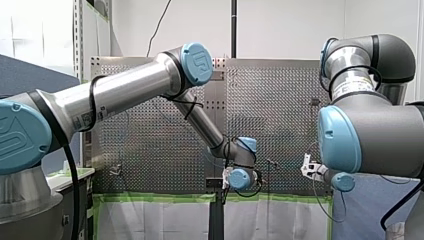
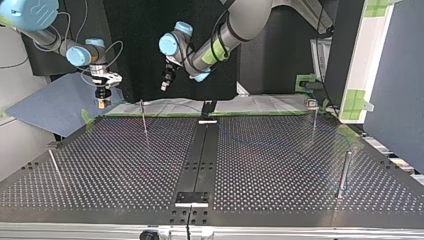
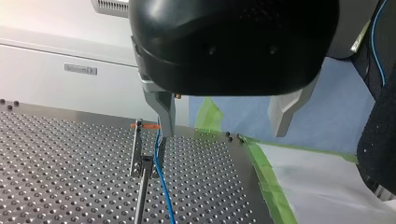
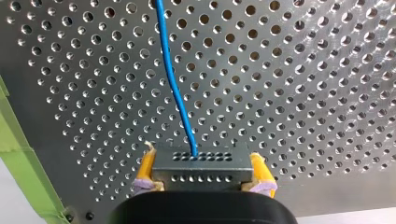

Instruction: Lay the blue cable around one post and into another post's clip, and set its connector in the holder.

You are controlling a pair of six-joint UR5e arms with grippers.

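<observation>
Rt wrist cam: right end effector (image 2: 103, 103) is clenching the connector (image 4: 201, 170), w/ yellow pads (image 4: 146, 164) pressing on both of its short ends. It's hanging over the perforated counter (image 4: 303, 93), close to the edge lined w/ green tape (image 4: 18, 154). The blue cable (image 4: 180, 98) is coming out of the connector's face at mid-row. From there it's running ahead of the end effector across the plate and out of the view.

Left wrist cam: left end effector (image 3: 224, 133) is released. Its metal fingers (image 3: 164, 112) are standing wide apart w/ nothing between them. It's hovering above the counter near the taped edge. One finger is sitting just beside a post (image 3: 139, 156) that's carrying a clip bracket, w/ a small orange piece (image 3: 145, 125) at the top. The cable is dropping past that fingertip and running alongside the clip, then on toward the cam. I can't tell if it's seated in the clip or only lying against it.

Top view: both end effectors are hanging apart along the counter's far side. My left one is nearer the black centre strip (image 2: 200, 150), and my right one is out at the view's left. A tall post (image 2: 344, 172) is standing at the view's right, well apart from both. The cable is too faint there for me to trace.
</observation>
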